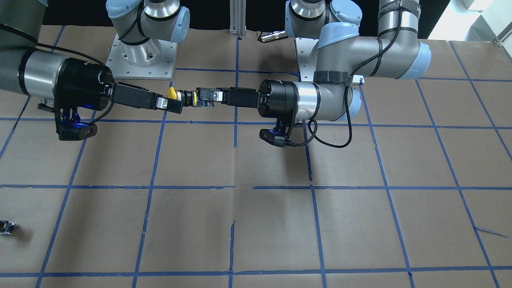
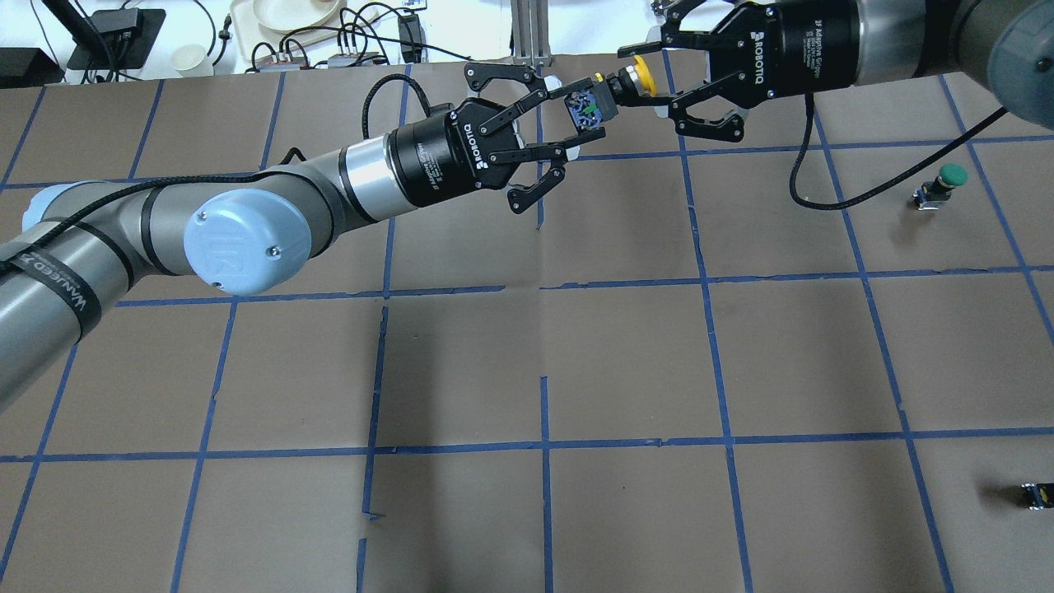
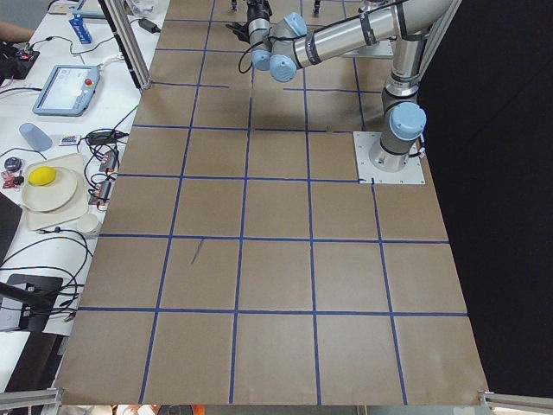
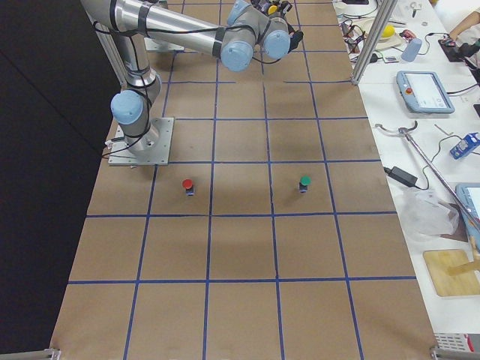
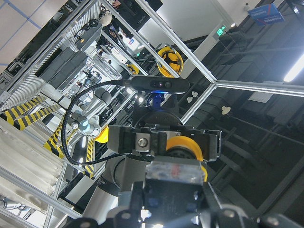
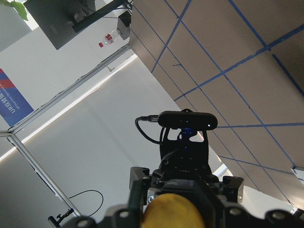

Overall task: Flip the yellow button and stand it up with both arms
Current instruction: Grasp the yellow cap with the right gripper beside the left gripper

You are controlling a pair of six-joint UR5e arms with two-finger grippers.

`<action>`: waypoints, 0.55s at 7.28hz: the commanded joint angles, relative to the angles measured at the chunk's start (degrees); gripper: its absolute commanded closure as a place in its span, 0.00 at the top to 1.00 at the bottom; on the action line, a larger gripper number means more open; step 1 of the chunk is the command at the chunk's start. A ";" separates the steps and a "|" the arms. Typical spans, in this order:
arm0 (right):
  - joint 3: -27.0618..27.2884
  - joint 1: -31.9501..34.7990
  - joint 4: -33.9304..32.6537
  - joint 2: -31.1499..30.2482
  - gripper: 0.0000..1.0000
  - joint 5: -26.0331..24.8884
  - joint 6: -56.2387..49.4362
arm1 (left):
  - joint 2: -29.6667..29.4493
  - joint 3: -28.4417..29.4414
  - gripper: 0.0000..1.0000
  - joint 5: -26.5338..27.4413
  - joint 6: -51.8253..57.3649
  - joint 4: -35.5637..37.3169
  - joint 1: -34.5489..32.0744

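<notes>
While hanging well clear of the table (image 1: 272, 224), reaching toward each other with the left arm (image 2: 321, 185) and the right arm (image 2: 906, 37), stretching both out nearly level and meeting tip to tip in the air between their bases. Holding the button (image 1: 186, 97) aloft between the two, lying on its side in the air, pointing its cap (image 2: 642, 76) at the right arm and its base at the left. Clamping the left gripper (image 2: 585, 110) roughly half shut on the black and grey body (image 5: 175, 173), pressing a finger against either side of it, going by the left wrist view. Closing the right gripper (image 2: 650, 77) to much the same width around the yellow cap, hugging its rim on both sides in the right wrist view, and facing the left wrist's camera (image 6: 187, 119) just beyond. Gripping the one button from both ends and touching the table with neither gripper. Bearing a green button (image 2: 947, 183) upright on the table's right side, well apart from the grippers. Showing a red button (image 4: 187, 185) upright as well, nearer the robot's side than the green one and well apart from it. Catching a small dark piece (image 2: 1036, 494) with a yellow mark on the table at the overhead view's right edge, partly cut off there.
</notes>
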 commanded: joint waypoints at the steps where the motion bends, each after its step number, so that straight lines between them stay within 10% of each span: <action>1: -0.07 0.06 0.01 -0.01 0.37 -0.13 0.06 | 0.00 0.05 0.48 -0.07 -0.35 0.01 0.03; 2: -0.15 0.06 0.10 -0.01 0.37 -0.05 0.06 | 0.09 0.13 0.96 0.01 -0.43 0.01 0.03; 4: -0.68 -0.12 0.45 0.08 0.37 -0.22 0.15 | 0.26 0.83 0.99 0.28 -3.76 0.01 0.21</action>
